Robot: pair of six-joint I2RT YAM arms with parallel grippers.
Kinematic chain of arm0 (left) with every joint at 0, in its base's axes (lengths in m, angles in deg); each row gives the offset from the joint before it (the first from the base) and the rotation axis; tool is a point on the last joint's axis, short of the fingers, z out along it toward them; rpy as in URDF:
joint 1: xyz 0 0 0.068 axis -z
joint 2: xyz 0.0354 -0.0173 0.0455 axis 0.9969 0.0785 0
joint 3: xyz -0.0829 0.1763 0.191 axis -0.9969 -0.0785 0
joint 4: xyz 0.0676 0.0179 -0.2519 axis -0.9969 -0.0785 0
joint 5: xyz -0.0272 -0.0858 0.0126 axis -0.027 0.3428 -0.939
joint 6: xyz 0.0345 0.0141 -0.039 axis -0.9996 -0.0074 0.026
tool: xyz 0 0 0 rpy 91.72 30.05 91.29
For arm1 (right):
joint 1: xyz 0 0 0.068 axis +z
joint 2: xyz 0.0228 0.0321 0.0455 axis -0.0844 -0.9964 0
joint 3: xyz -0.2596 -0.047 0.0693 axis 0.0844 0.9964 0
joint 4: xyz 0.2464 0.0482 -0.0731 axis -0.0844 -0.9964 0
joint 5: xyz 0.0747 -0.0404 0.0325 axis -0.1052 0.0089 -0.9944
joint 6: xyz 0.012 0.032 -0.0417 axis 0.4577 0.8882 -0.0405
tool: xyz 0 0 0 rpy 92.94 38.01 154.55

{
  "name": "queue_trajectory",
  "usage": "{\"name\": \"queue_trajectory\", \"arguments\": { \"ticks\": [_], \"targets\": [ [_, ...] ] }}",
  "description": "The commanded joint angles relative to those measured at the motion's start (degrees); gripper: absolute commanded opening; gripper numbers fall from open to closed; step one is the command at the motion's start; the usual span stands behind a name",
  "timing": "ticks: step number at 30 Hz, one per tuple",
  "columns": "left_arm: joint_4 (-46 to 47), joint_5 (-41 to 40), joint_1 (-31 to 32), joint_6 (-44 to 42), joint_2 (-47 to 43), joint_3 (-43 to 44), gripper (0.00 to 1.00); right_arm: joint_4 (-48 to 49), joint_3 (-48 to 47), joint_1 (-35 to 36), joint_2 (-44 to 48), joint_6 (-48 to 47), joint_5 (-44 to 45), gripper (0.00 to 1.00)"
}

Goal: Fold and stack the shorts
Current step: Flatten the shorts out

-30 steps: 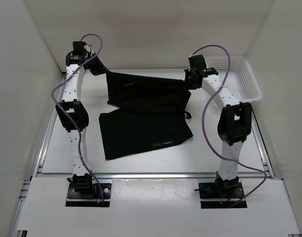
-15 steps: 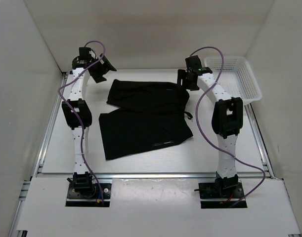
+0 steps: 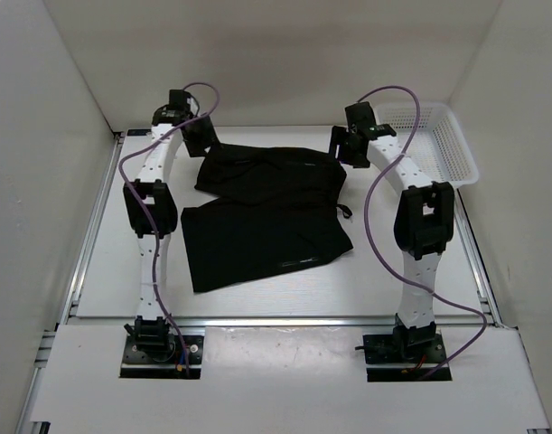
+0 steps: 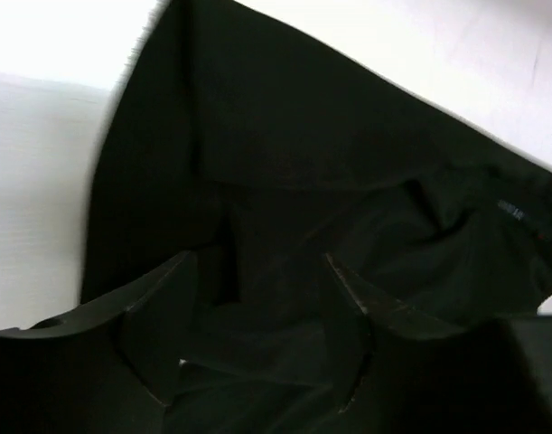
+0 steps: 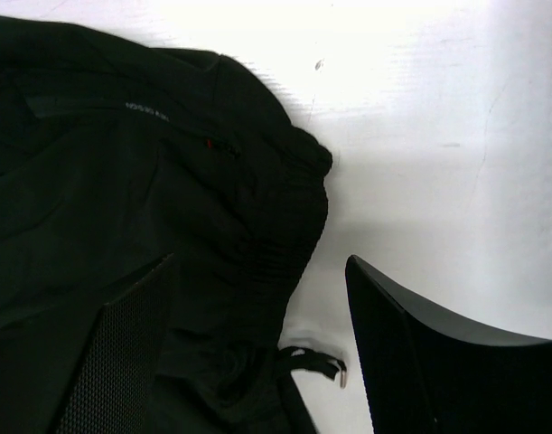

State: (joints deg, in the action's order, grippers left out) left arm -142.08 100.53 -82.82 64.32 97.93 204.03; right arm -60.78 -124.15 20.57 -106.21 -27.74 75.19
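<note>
Top view: the shorts (image 3: pixel 266 212) lie spread at the centre of the counter (image 3: pixel 257 303), outside the white mesh basket (image 3: pixel 443 145) at two o'clock, which shows only its floor. The left end effector (image 3: pixel 201 140) is at eleven and the right end effector (image 3: pixel 343 149) at one.
Left wrist: jaws parted over black fabric, gripping nothing.
Right wrist: jaws wide apart over the shorts' edge, gripping nothing.

**Black cloth on white**

The shorts (image 3: pixel 266 212) are plain black, with a small pale logo and a tiny red mark by the waistband. The surface (image 3: pixel 104 271) is white, and the basket (image 3: pixel 443 145) is white mesh. The left arm (image 3: pixel 149 262) and right arm (image 3: pixel 418 280) are white with black joints and purple cables (image 3: pixel 393 88). The left hand (image 4: pixel 257 262) and right hand (image 5: pixel 260 262) are black.
</note>
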Motion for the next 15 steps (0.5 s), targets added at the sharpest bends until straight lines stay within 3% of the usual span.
{"name": "queue_trajectory", "arguments": {
  "ticks": [1, 7, 13, 15],
  "targets": [
    [-2.3, -1.6, 2.1, -1.9, 0.8, 1.9, 0.66, 1.3, 2.1, -0.2, 4.7, 0.8, 0.0, 0.79],
    [-2.3, -2.7, 4.4, -1.9, 4.8, 2.6, 0.59, 1.8, 5.8, -0.2, 6.5, 1.3, 0.0, 0.79],
    [-2.9, -7.3, 5.0, -0.7, 5.3, 1.2, 0.64, 1.8, 7.1, -0.7, 7.0, 1.3, 0.0, 0.79],
    [-2.9, -7.3, 5.0, -0.7, 5.3, 1.2, 0.6, 1.8, 7.1, -0.7, 7.5, 1.3, 0.0, 0.79]
  ]
}}
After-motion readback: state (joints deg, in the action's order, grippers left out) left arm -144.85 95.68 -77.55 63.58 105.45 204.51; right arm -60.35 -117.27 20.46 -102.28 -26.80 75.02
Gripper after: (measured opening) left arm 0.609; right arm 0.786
